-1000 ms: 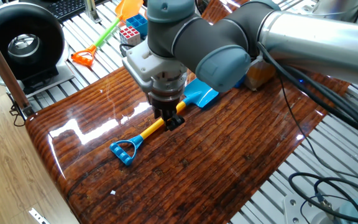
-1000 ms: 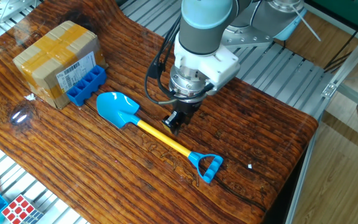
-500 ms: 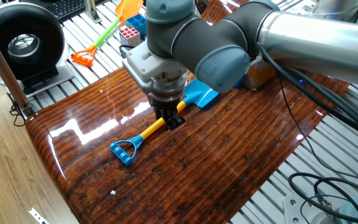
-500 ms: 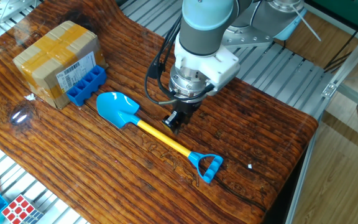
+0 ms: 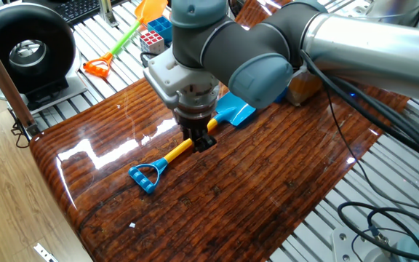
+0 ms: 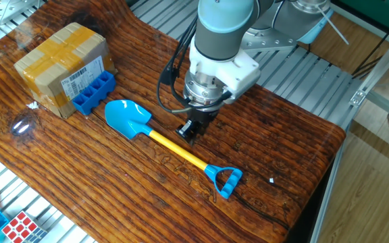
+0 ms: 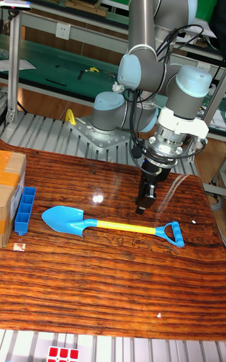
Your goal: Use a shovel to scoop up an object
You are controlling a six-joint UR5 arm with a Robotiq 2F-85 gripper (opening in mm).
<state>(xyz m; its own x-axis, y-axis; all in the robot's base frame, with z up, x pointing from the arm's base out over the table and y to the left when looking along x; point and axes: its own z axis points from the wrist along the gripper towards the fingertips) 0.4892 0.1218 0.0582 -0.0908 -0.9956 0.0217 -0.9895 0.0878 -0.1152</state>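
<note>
The shovel (image 6: pixel 174 147) lies flat on the wooden table, with its light blue blade (image 6: pixel 128 119) toward the box and its blue D-handle (image 6: pixel 224 181) toward the table end. It also shows in the tall fixed view (image 7: pixel 119 225) and in one fixed view (image 5: pixel 174 151). The object, a dark blue compartment tray (image 6: pixel 93 92), rests against the box just beyond the blade (image 7: pixel 25 210). My gripper (image 6: pixel 188 133) points straight down at mid-shaft, its tips low and close to the yellow shaft (image 7: pixel 142 208) (image 5: pixel 202 142). Its dark fingers overlap, so their gap is unclear.
A brown cardboard box (image 6: pixel 59 64) stands at one end of the table. A multicoloured puzzle cube (image 6: pixel 20 226) and an orange-and-green toy shovel (image 5: pixel 122 44) lie off the wood on the metal rails. A black round device (image 5: pixel 28 51) sits beyond the table corner.
</note>
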